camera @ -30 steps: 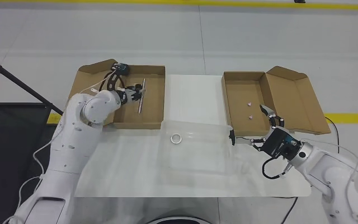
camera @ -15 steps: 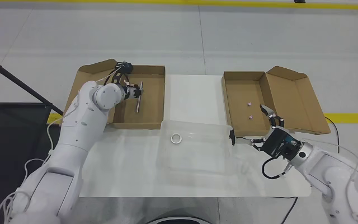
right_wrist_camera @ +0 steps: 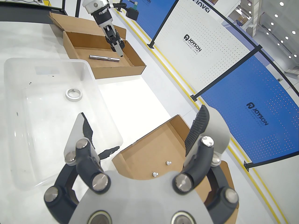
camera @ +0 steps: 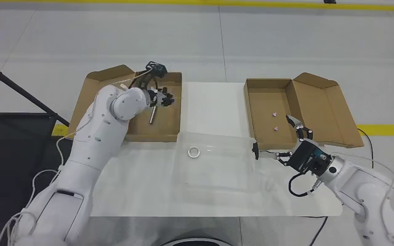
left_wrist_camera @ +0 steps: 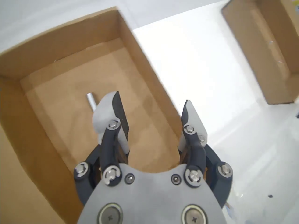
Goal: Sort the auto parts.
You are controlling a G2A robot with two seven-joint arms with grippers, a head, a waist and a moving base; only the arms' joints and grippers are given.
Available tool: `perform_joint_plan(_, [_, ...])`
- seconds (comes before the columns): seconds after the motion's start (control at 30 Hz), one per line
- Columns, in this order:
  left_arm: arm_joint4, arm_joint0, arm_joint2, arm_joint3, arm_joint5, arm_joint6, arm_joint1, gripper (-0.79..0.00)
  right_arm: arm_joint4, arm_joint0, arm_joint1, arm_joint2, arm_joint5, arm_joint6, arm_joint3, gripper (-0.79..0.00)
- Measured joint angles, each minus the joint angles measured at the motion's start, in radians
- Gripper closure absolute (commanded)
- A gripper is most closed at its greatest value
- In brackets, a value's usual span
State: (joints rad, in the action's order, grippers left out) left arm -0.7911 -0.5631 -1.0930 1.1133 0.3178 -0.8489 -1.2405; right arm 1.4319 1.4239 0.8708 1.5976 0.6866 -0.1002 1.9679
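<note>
A metal rod lies flat in the left cardboard box. My left gripper hangs open and empty over that box, near its inner wall and just beside the rod. A metal ring rests in the clear plastic bin. Two small bolts sit in the right cardboard box. My right gripper is wide open and empty at that box's near corner, next to the bin.
Both boxes have their lids folded outward. A bare white strip of table runs between them, behind the bin. Blue and white partition panels stand beyond the table.
My left arm let go of the rod in the left box and shifted a little toward the box's right side. The ring and the right arm stayed put.
</note>
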Motion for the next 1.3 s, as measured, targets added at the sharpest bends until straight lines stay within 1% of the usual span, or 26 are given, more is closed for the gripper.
perform_joint_plan(0.17, [-0.016,-0.104,0.005,0.345,0.002,-0.156,0.018,-0.523,0.0,0.0,0.0,0.0,0.0,0.0,0.0,-0.785])
perform_joint_plan(0.2, [-0.022,-0.116,0.009,0.395,0.001,-0.185,0.02,-0.499,0.0,0.0,0.0,0.0,0.0,0.0,0.0,-0.785])
perform_joint_plan(0.27, [-0.019,-0.136,0.027,0.488,0.009,-0.25,0.023,-0.508,0.0,0.0,0.0,0.0,0.0,0.0,0.0,-0.785])
perform_joint_plan(0.33, [-0.016,-0.143,0.054,0.549,0.013,-0.307,0.023,-0.511,0.0,0.0,0.0,0.0,0.0,0.0,0.0,-0.785])
perform_joint_plan(0.4, [0.004,-0.143,0.086,0.595,0.025,-0.365,0.021,-0.582,0.0,0.0,0.0,0.0,0.0,0.0,0.0,-0.785])
perform_joint_plan(0.5, [0.039,-0.13,0.133,0.626,0.042,-0.446,0.018,-0.785,0.0,0.0,0.0,0.0,0.0,0.0,0.0,-0.785])
perform_joint_plan(0.63, [0.082,-0.098,0.193,0.647,0.057,-0.548,0.012,-0.785,0.0,0.0,0.0,0.0,0.0,0.0,0.0,-0.785])
perform_joint_plan(0.9, [0.078,-0.096,0.197,0.648,0.058,-0.552,0.012,-0.785,0.0,0.0,0.0,0.0,0.0,0.0,0.0,-0.785])
perform_joint_plan(0.93, [0.071,-0.101,0.204,0.645,0.062,-0.554,0.012,-0.763,0.0,0.0,0.0,0.0,0.0,0.0,0.0,-0.785])
perform_joint_plan(0.97, [0.053,-0.107,0.221,0.637,0.069,-0.556,0.011,-0.585,0.0,0.0,0.0,0.0,0.0,0.0,0.0,-0.785])
perform_joint_plan(1.0, [0.04,-0.108,0.234,0.628,0.07,-0.556,0.011,-0.453,0.0,0.0,0.0,0.0,0.0,0.0,0.0,-0.785])
perform_joint_plan(1.03, [0.034,-0.105,0.245,0.617,0.072,-0.555,0.009,-0.416,0.0,0.0,0.0,0.0,0.0,0.0,0.0,-0.785])
perform_joint_plan(1.13, [0.047,-0.085,0.275,0.565,0.084,-0.551,0.003,-0.385,0.0,0.0,0.0,0.0,0.0,0.0,0.0,-0.785])
perform_joint_plan(1.2, [0.044,-0.067,0.297,0.526,0.087,-0.555,-0.002,-0.403,0.0,0.0,0.0,0.0,0.0,0.0,0.0,-0.785])
perform_joint_plan(1.23, [0.046,-0.061,0.307,0.512,0.086,-0.555,-0.005,-0.382,0.0,0.0,0.0,0.0,0.0,0.0,0.0,-0.785])
perform_joint_plan(1.3, [0.06,-0.047,0.324,0.482,0.087,-0.552,-0.011,-0.366,0.0,0.0,0.0,0.0,0.0,0.0,0.0,-0.785])
